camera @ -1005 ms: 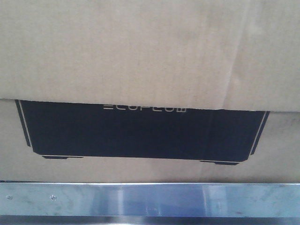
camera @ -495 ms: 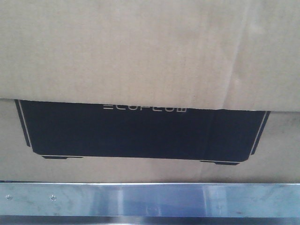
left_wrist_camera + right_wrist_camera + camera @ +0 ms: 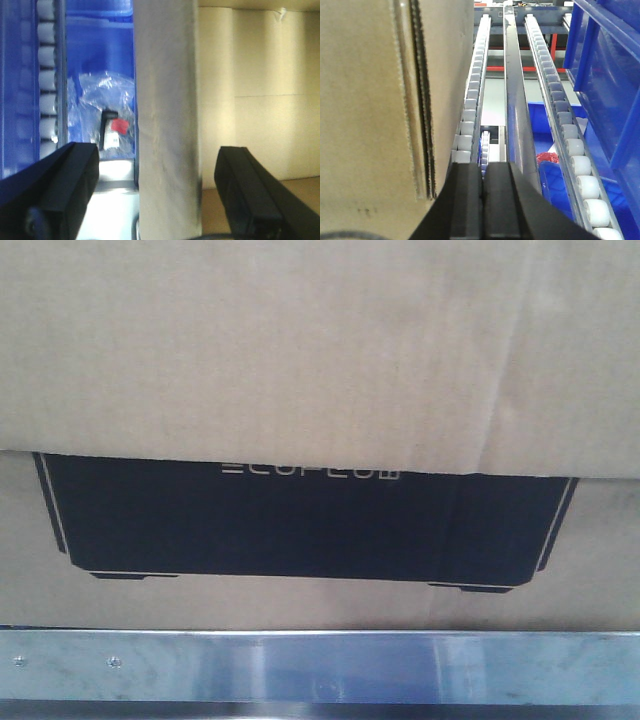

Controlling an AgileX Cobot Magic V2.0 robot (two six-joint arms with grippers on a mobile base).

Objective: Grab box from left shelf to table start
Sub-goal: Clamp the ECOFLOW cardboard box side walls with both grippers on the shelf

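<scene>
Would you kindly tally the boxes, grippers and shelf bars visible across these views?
box: 1
grippers: 2, left gripper and right gripper
shelf bar: 1
Total: 4

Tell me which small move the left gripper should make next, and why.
Probably close the left gripper on the wall of the large brown corrugated cardboard box: its black fingers stand open on either side of that wall, not yet pinching it.
</scene>
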